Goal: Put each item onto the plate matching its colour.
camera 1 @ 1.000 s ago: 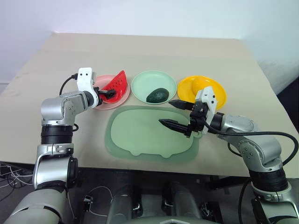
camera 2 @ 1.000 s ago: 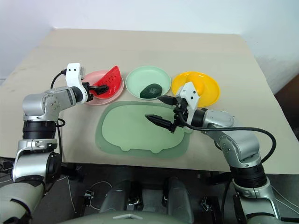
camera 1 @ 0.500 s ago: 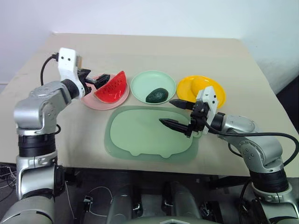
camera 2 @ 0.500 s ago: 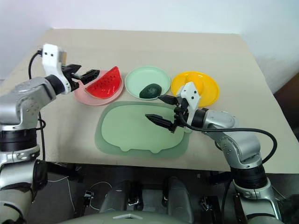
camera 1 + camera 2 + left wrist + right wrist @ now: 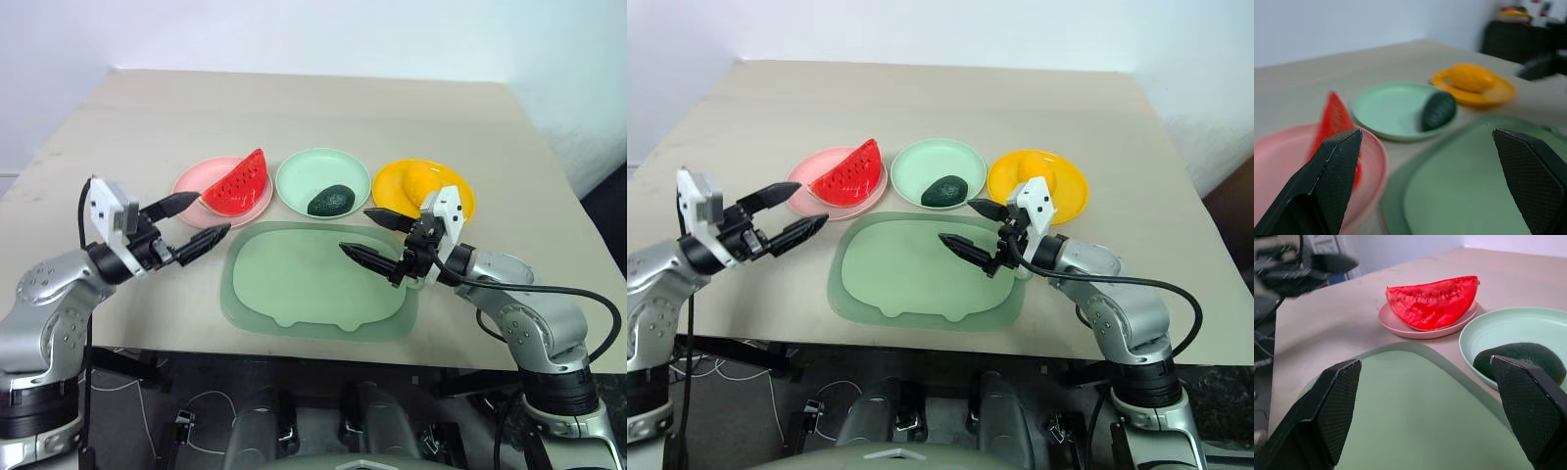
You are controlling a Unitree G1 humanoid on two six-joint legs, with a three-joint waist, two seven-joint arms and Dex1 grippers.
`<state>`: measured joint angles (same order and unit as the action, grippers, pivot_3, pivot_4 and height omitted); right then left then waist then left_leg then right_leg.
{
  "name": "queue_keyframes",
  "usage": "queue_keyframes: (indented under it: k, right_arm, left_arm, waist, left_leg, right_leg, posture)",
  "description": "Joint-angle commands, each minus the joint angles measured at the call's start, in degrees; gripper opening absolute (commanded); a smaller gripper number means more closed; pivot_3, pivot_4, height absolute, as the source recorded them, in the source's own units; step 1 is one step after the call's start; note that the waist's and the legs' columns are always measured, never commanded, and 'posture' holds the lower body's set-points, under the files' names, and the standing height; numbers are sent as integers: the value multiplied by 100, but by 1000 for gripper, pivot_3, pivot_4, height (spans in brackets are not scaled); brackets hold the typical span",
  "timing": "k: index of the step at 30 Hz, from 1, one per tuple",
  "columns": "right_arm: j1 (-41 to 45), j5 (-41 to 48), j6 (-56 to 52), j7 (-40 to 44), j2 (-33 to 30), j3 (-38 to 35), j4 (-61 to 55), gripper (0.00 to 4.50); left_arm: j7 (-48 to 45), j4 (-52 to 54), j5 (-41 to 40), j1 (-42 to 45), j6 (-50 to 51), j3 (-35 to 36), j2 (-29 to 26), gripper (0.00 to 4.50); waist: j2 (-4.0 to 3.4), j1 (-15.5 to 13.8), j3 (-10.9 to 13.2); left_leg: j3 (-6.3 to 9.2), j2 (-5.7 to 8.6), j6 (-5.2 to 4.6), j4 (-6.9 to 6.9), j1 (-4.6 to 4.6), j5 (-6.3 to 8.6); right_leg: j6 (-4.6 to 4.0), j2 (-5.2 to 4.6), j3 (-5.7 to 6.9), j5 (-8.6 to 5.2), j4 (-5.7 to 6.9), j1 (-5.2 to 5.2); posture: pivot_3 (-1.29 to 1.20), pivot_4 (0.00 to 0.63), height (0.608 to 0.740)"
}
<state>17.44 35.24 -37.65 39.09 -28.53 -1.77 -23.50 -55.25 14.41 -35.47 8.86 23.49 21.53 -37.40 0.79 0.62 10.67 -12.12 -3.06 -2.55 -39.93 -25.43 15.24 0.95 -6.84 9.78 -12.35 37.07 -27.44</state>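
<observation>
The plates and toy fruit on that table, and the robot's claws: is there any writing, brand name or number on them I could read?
None: no readable text.
Pink plate, mint green plate, orange-yellow plate: plain.
Watermelon wedge: only dark seed marks, no letters.
Avocado, yellow fruit, pale green mat: unmarked.
Left claw and right claw: no label visible.

On my table (image 5: 921, 98) I see three plates in a row: the pink plate (image 5: 808, 176) carrying the watermelon wedge (image 5: 845, 173), the green plate (image 5: 921, 162) with the avocado (image 5: 943, 190), and at its 3 o'clock the yellow plate (image 5: 1068, 196) with the mango (image 5: 1036, 183). The mat (image 5: 901, 279) lies bare at 6 o'clock. My left end effector (image 5: 792, 211) gapes beside the pink plate; my right end effector (image 5: 972, 228) gapes over the mat.
</observation>
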Motion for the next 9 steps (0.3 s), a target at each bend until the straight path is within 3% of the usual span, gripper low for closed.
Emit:
queue_keyframes:
  k: [1, 9]
  right_arm:
    - [-119, 65, 250, 57, -25, -241, -107, 4500]
    - [-298, 25, 276, 62, -142, -316, -131, 4500]
  left_arm:
    - [-201, -85, -16, -98, -422, 145, -48, 4488]
    - [-629, -297, 326, -536, -1141, -42, -239, 4488]
  waist:
    - [0, -7, 0]
    - [-3, 18, 1]
  left_leg:
    - [0, 0, -1, 0, -1, 1]
    - [-2, 0, -3, 17, 0, 2]
  right_leg:
    - [0, 0, 0, 0, -2, 0]
    - [-2, 1, -1, -1, -8, -10]
  posture:
    - [0, 150, 696]
    - [0, 150, 696]
